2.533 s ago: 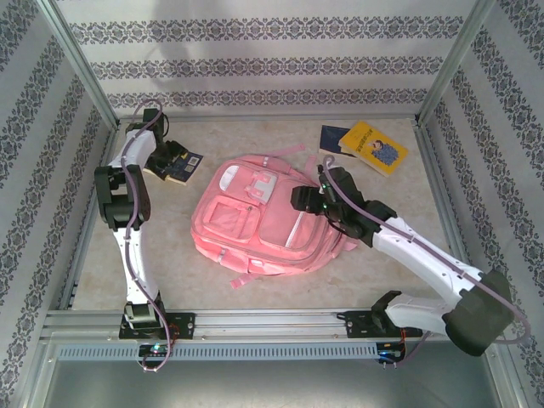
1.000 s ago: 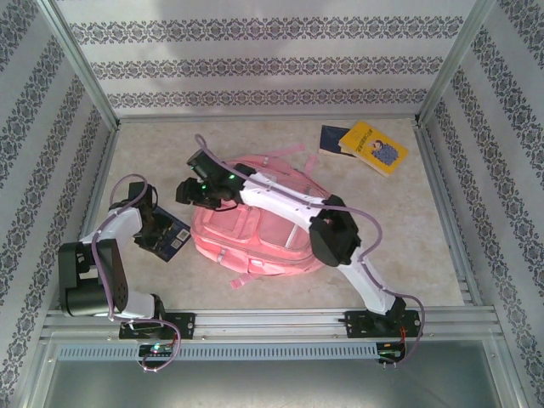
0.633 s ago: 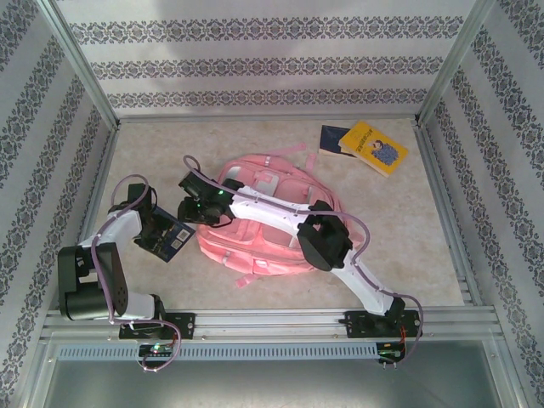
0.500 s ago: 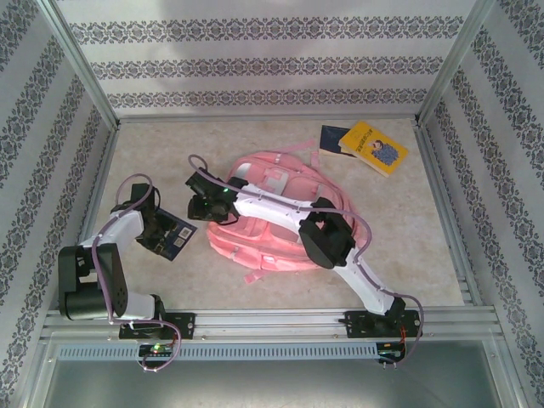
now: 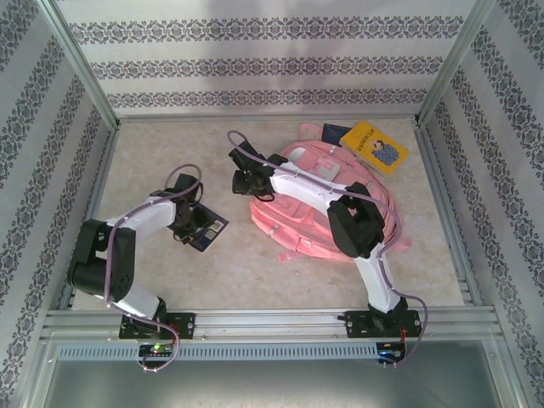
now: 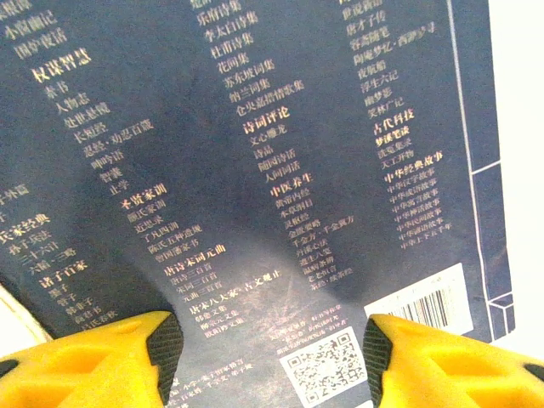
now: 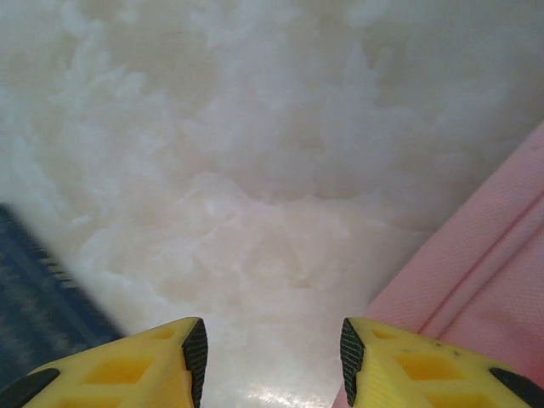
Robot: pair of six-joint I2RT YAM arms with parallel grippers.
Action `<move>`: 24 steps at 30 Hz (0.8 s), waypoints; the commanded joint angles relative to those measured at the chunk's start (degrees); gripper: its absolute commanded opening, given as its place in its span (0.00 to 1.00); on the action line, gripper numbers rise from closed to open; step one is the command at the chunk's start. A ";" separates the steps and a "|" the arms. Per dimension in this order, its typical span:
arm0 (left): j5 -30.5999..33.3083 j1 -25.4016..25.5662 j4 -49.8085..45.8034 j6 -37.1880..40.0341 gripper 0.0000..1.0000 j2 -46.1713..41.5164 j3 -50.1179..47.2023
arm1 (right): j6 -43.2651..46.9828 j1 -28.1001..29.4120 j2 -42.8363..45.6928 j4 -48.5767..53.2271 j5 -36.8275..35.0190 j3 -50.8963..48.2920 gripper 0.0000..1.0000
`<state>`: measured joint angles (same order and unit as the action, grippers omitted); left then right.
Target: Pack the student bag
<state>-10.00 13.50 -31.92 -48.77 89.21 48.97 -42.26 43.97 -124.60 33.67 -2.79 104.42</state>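
The student bag [image 5: 310, 223] lies flat on the table [image 5: 170, 153], right of centre and toward the back wall, with straps trailing at its near edge.

The right arm rises from its base, bends at the elbow above the bag and extends leftward across it. The right gripper [image 5: 245, 180] sits at the bag's left edge. On the right wrist camera the right gripper [image 7: 272, 340] has its jaws parted over bare table [image 7: 255, 170] with nothing between them. Pink bag fabric [image 7: 476, 280] lies just beside one finger.

The left arm folds back at the elbow and reaches toward centre. The left gripper [image 5: 189, 225] is over a dark blue book [image 5: 206, 234], well apart from the bag. On the left wrist camera the left gripper [image 6: 268, 348] has its jaws parted over the printed cover [image 6: 255, 170]; contact cannot be determined.

A yellow book [image 5: 374, 146] and a second dark book [image 5: 333, 134] lie just behind the bag.
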 commanded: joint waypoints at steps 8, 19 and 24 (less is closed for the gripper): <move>-1.36 7.17 -8.62 7.01 0.65 -9.31 1.57 | 4.25 1.05 0.04 -1.94 13.26 1.30 0.54; -2.99 -3.06 -3.80 -0.45 0.75 -16.20 -5.58 | 6.58 4.32 -8.61 6.29 12.80 10.18 0.62; -3.06 -6.97 2.70 -4.62 0.72 -14.22 -9.86 | 7.89 4.99 -11.51 9.44 10.14 12.73 0.66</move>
<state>-12.47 7.99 -34.15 -49.45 73.63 40.49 -36.07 48.77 -134.52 39.35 9.19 115.15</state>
